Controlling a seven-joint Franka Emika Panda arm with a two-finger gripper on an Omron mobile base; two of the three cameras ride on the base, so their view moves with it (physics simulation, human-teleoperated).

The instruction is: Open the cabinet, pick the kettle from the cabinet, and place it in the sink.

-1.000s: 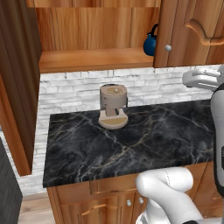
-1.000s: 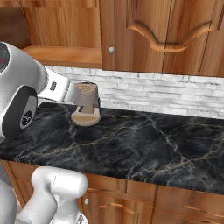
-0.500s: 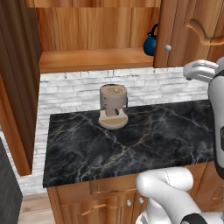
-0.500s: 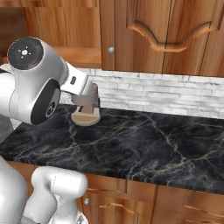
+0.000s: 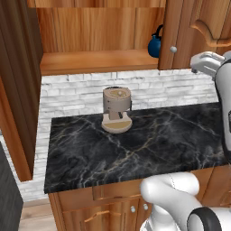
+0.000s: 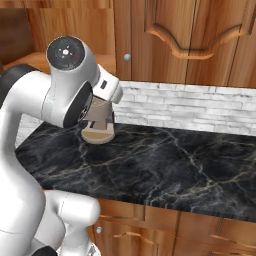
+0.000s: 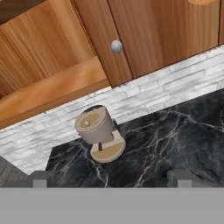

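- While the left door of the cabinet [image 5: 97, 61] hangs swung out, the arm has lifted over the last second, its elbow climbing in the right base view.
- Gripper [image 7: 111, 177] spread wide, holding nothing; finger tips well apart at the bottom of the hand view.
- Kettle [image 5: 154, 44] sits on the shelf's right end, beside the closed door's knob [image 5: 173, 49].
- Coffee machine [image 5: 117, 108] on the counter [image 5: 149, 144], below.
- Judgement: opening done; reach for the kettle comes next.

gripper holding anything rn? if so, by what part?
Nothing held. In the hand view the gripper is open, with only countertop between its fingertips. The kettle sits on the cabinet shelf, untouched.
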